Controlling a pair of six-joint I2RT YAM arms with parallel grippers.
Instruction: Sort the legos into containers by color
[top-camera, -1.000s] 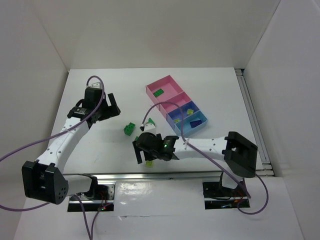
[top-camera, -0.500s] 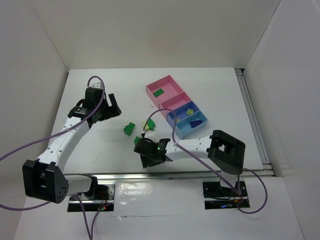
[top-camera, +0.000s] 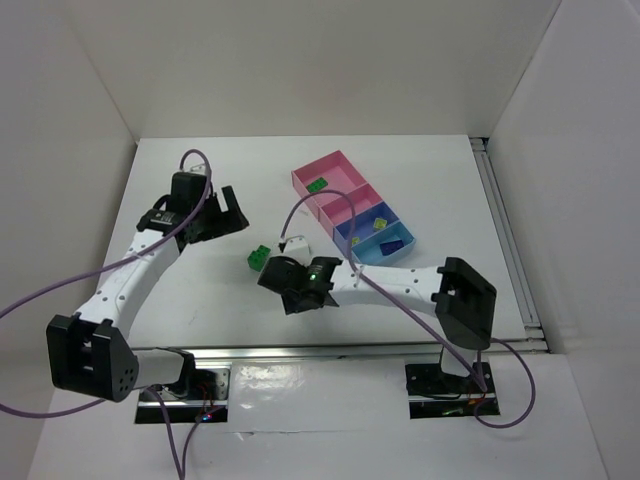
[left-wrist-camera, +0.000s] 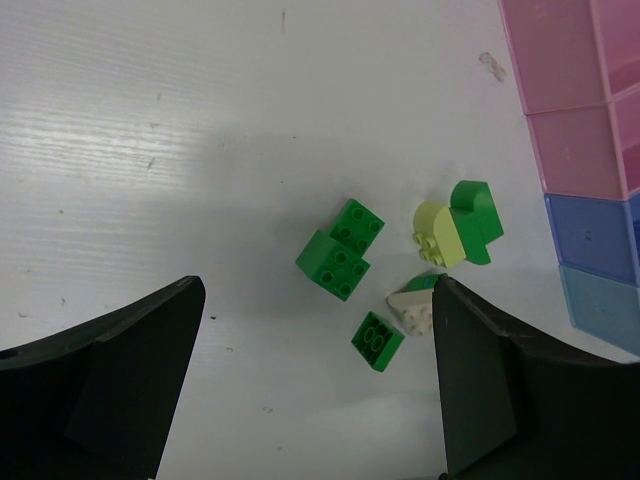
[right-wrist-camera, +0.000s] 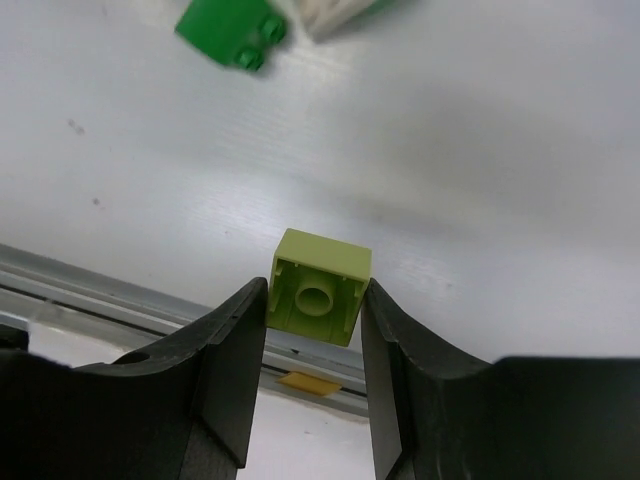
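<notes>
Right wrist: gripping a pale yellow-green brick (right-wrist-camera: 322, 262) between the right jaws, hollow underside facing the lens, over the counter (right-wrist-camera: 480, 150) near its front rail (right-wrist-camera: 100, 290).

Top external: concealing that brick beneath the right arm (top-camera: 400, 285); displaying instead the containers (top-camera: 345, 203), a green brick (top-camera: 317, 184) lying in the far pink one.

Left wrist: holding the left jaws wide apart above loose legos (left-wrist-camera: 340, 248) lying near the pink and blue containers.

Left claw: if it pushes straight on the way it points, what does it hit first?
Probably the large dark green brick on the table, roughly centred ahead of the open left claw. Depth unclear.
</notes>
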